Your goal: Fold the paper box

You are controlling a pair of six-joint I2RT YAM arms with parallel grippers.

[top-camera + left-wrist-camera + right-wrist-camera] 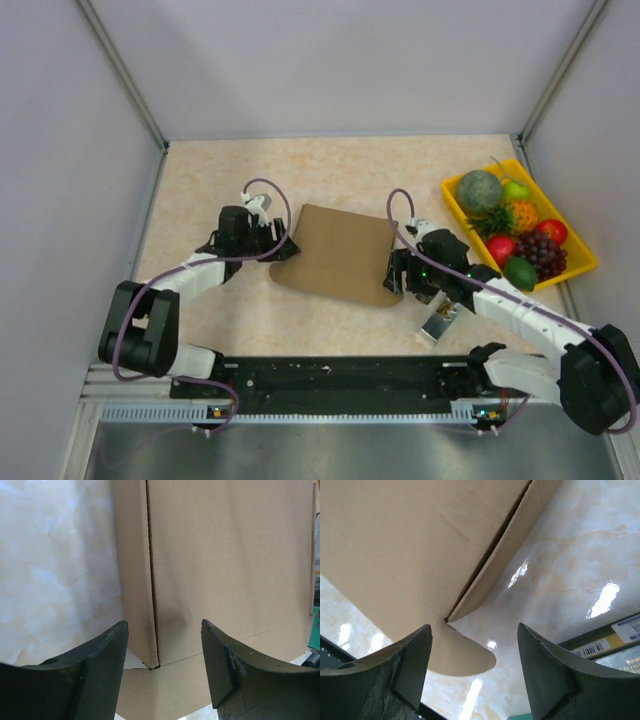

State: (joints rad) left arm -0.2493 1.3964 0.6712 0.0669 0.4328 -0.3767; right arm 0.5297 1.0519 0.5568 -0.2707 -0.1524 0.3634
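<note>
**Both pincers wide at the ends of the paper box**

The only print in view is a barcode sticker (607, 642) on a dark strip at the lower right of the right wrist view. Its characters are too small to read.

The left pincer (285, 244) stands wide open and holds nothing. In the left wrist view, its two dark fingers (100, 665) frame a corner of the paper box (340, 255), where a narrow side panel meets the broad top panel along a dark seam. Whether the fingertips touch the cardboard cannot be told.

The right pincer (396, 276) is also wide open and empty. In its own view it sits just off the box's lower right corner, with a rounded tab (470, 660) of cardboard sticking out above the bench (200, 180) between the fingers.

The box lies in the middle of the overhead frame as a low brown rectangle, with one pincer at its left edge and the other at its right.

Well apart from it, at the upper right, a yellow tray (452, 200) holds fruit: a grey-green melon (480, 192), dark grapes (542, 252), a lime (520, 272) and a red piece (500, 247). The right arm runs below the tray.

A black rail (340, 380) crosses the bottom of the frame, and grey walls close in the bench.
</note>
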